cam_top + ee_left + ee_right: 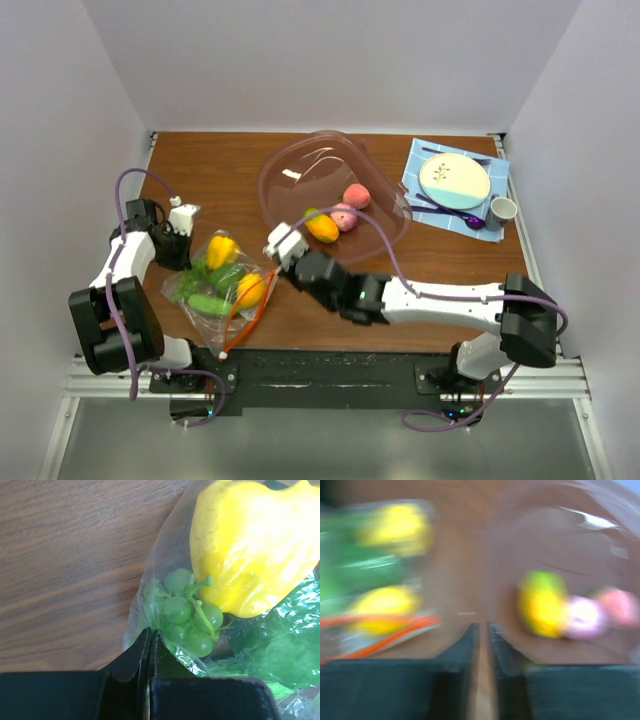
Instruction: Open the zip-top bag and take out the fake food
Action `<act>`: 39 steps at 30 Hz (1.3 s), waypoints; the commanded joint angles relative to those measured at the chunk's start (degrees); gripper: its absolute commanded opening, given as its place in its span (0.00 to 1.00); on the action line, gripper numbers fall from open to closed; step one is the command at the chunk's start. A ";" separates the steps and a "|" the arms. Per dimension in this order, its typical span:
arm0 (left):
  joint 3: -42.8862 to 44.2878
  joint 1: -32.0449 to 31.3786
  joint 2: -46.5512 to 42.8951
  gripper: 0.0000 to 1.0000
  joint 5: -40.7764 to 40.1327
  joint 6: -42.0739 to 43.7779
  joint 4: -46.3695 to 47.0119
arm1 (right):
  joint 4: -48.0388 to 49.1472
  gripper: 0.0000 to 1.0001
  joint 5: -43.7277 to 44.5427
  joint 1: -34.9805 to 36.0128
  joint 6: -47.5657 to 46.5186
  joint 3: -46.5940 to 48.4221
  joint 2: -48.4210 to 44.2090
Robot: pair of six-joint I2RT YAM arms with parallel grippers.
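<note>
Left wrist view: left gripper [149, 634] pinches crinkly clear zip-top bag [162, 562]; right gripper [483, 626] nearly together, empty.

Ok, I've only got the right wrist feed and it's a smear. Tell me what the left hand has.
Observer: The left hand is shut on the clear edge of the zip-top bag, right beside the green grapes.
Operator: List what's in the bag.
Observer: The yellow pepper, lemon, cucumber, plus those grapes.
Operator: Name what's beyond the bowl.
Observer: A plate and a cup on a blue mat, far right.
</note>
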 commanded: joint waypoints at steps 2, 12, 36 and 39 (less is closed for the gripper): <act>0.11 0.55 0.31 0.00 1.34 -0.63 1.35 | 11.50 0.00 -10.23 7.95 2.92 -6.19 2.20; -0.23 0.63 -1.89 0.00 0.64 -0.02 0.56 | 19.51 0.28 -16.33 10.07 6.89 -0.13 17.93; -1.99 0.55 -2.86 0.00 1.16 2.97 0.47 | 14.08 0.99 -1.03 4.71 4.42 14.72 34.39; -1.99 0.63 -2.95 0.00 1.07 3.23 0.47 | 13.98 0.98 -2.69 4.09 6.00 12.80 34.92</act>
